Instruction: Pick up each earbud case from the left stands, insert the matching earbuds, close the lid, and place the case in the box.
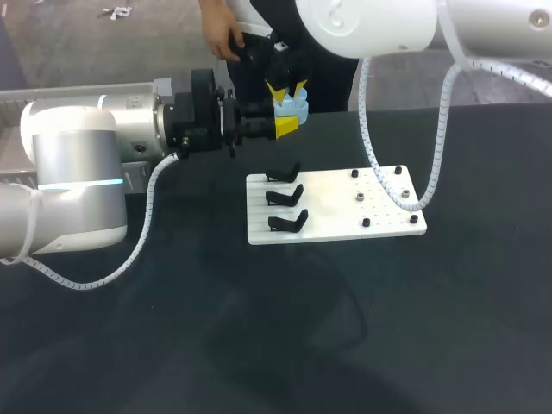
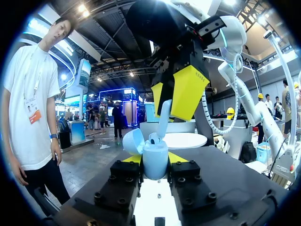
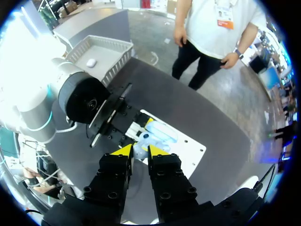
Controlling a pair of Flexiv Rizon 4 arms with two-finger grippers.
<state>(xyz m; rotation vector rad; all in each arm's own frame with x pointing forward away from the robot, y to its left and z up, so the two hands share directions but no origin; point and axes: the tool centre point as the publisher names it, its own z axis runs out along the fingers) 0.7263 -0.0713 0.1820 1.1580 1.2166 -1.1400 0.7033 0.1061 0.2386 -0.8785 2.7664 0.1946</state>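
A light-blue earbud case point(image 2: 155, 157) is held above the table's far side with its lid swung open, and my left gripper point(image 2: 155, 162) is shut on its body. In the head view the case point(image 1: 291, 107) is just beyond the white stand plate. Directly above it my right gripper point(image 2: 170, 113) is shut on a light-blue earbud point(image 2: 162, 123) whose head rests at the case's opening. In the right wrist view the case point(image 3: 149, 136) lies just ahead of that gripper point(image 3: 139, 151). From overhead the right gripper point(image 1: 285, 89) comes straight down onto the left gripper point(image 1: 289, 122).
The white plate point(image 1: 345, 216) carries three empty black stands point(image 1: 285, 196) on its left half and small pegs point(image 1: 355, 197) on its right half. A grey mesh box point(image 3: 117, 44) beyond my left arm holds a white case point(image 3: 91, 61).
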